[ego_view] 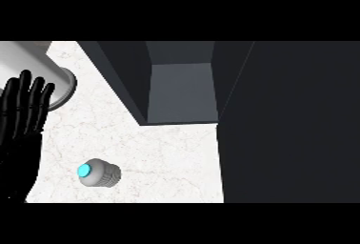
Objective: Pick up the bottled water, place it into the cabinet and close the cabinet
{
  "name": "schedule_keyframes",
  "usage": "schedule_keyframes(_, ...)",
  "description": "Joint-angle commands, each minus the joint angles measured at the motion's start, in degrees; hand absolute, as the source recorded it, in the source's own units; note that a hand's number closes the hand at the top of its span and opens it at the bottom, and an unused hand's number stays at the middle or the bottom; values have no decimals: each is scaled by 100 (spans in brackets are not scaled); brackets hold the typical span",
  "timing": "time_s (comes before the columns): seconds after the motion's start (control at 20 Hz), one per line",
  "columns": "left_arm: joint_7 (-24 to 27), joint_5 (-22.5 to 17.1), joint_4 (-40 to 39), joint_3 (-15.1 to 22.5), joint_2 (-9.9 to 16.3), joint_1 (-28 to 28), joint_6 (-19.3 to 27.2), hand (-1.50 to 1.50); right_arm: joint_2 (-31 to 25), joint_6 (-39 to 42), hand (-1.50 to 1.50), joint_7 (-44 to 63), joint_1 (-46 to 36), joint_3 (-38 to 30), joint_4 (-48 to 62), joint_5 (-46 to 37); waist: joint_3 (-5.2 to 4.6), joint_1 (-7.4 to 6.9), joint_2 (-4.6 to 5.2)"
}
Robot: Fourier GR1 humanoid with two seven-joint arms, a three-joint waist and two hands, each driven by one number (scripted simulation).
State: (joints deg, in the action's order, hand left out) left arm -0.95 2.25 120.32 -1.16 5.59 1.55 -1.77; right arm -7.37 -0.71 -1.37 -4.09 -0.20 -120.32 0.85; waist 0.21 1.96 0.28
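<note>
The bottled water (99, 172) stands on the white marble counter (169, 157) at the lower left, seen from above as a grey ribbed body with a bright blue cap. The dark cabinet (179, 90) sits at the back centre with its inside open to view, and its dark door (288, 124) swung out along the right side. My left hand (21, 114) rests at the left edge, fingers straight and pointing up, a little way up and left of the bottle and apart from it. My right hand does not show.
A light grey rounded object (42, 71) sits at the back left of the counter, just beyond my left hand's fingertips. Bare marble lies between the bottle and the cabinet's opening.
</note>
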Motion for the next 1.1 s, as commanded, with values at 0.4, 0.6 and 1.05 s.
schedule_keyframes(0.4, -644, -2840, -85, 129, 822, -1127, -2231, -150, 149, 443, -150, 994, 1303, 482, -356, 856, -26, -246, -53)
schedule_keyframes(0.6, -690, -3616, -11, -508, 1215, -1540, -2576, -150, 72, 609, -150, 1285, 2186, 674, -1352, 1102, -24, -176, -52)
schedule_keyframes(1.05, -860, -3755, 598, -1088, 1265, -2268, -3004, -150, 229, 694, -150, 1504, 3280, 906, -2566, 1079, -23, -175, -47)
